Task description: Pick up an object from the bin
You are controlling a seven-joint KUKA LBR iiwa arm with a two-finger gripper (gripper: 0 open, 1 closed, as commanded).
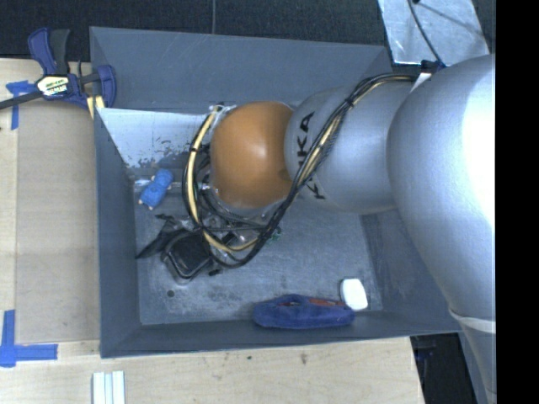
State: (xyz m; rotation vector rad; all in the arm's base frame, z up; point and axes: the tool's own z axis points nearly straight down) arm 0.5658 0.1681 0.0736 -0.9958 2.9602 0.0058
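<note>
My gripper (pixel 217 219) reaches down into the left middle of the bin, mostly hidden under the arm's orange cover. Just below and left of it lies a black rounded object (pixel 187 255), with thin black pieces sticking out to its left; whether the gripper touches it I cannot tell. A small blue object (pixel 156 188) lies to the gripper's upper left, near the bin's back-left wall.
A long blue object with a reddish part (pixel 301 311) lies along the front wall, and a small white block (pixel 354 294) sits at its right end. The thick silver arm covers the right and back of the bin.
</note>
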